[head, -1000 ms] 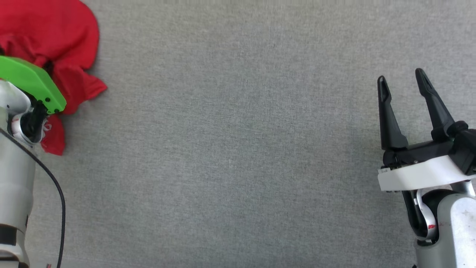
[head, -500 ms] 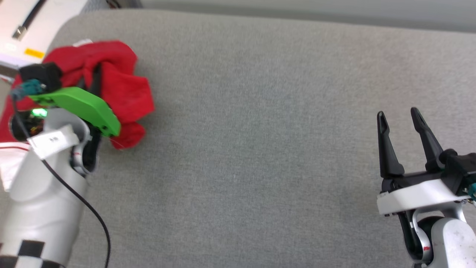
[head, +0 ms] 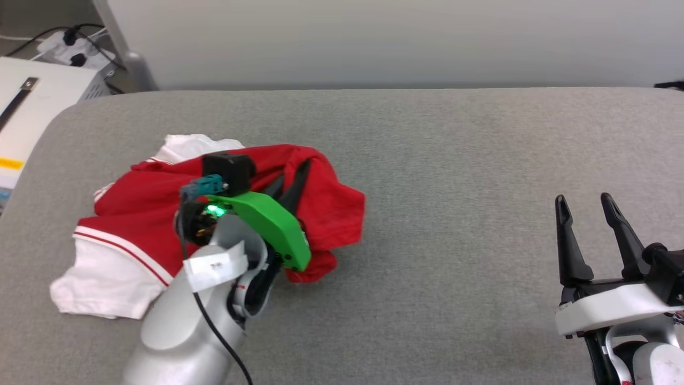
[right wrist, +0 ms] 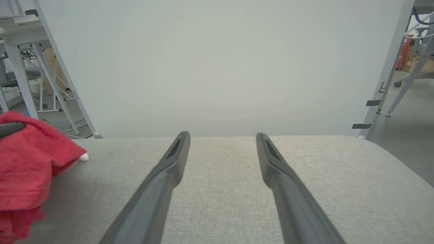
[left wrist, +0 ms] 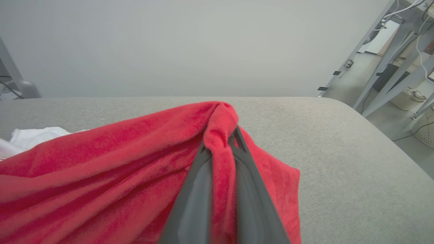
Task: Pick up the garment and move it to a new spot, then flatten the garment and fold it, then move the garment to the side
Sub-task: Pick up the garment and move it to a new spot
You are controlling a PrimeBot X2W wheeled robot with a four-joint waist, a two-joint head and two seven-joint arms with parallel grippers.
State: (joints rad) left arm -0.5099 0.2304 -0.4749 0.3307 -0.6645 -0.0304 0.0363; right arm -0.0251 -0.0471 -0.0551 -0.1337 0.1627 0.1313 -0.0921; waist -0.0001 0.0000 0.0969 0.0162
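Note:
The garment [head: 133, 208] is a red T-shirt with white sleeves, bunched on the left part of the grey padded table [head: 454, 160]. My left gripper [head: 303, 167] is shut on a raised fold of its red cloth. In the left wrist view the garment [left wrist: 101, 162] drapes from the left gripper [left wrist: 220, 137], red fabric pinched between the two fingers. One white sleeve [head: 101, 283] lies flat at the front left. My right gripper [head: 582, 199] stands open at the lower right, well apart from the shirt. The right wrist view has the right gripper [right wrist: 222, 135] holding nothing and the garment [right wrist: 27, 159] at far left.
The table's far edge runs below a pale wall panel [head: 374, 43]. A white box [head: 32, 101] and a power strip with cables [head: 69, 40] sit beyond the left corner. Metal frame legs [left wrist: 390, 57] stand off the table's right end.
The head camera has tilted up, bringing the table's far edge into view. My left gripper has carried the pinched red fold rightward toward the table's middle. The right gripper stays open.

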